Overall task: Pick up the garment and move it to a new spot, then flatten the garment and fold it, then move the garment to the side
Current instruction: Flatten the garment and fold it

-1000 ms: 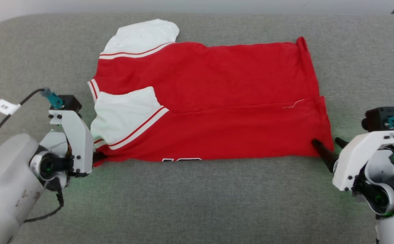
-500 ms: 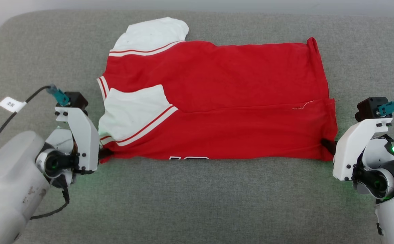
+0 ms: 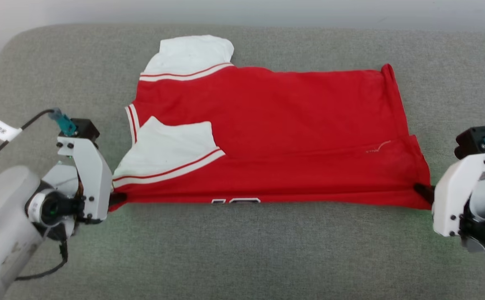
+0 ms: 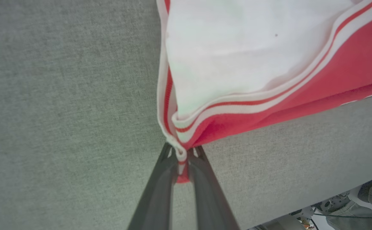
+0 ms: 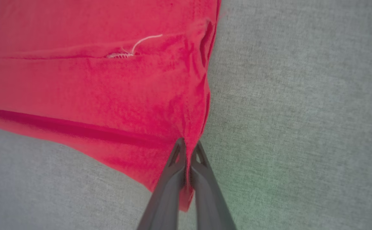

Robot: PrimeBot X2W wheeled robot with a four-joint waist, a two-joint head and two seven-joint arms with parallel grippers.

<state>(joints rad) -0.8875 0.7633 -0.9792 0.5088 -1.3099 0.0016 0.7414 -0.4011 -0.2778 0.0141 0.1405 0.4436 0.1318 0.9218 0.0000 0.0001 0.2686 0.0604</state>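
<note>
The garment is a red jersey T-shirt with white sleeves, lying partly folded on the grey surface, its near edge pulled taut between my two grippers. Part of the black, white-outlined lettering peeks out at the near edge. My left gripper is shut on the garment's striped near-left corner. My right gripper is shut on the red near-right corner. One white sleeve lies folded over the red body; the other sleeve sticks out at the far left.
The grey fabric surface stretches wide around the shirt, with its rounded edge at the far left and pale floor beyond. A cable with a white tag runs along my left arm. Beyond the surface's edge, machine parts show in the left wrist view.
My right gripper went from open beside the near-right corner to shut on it. Both grippers have drawn apart, pulling the near edge straight and lifting it slightly. The camera shifted too.
</note>
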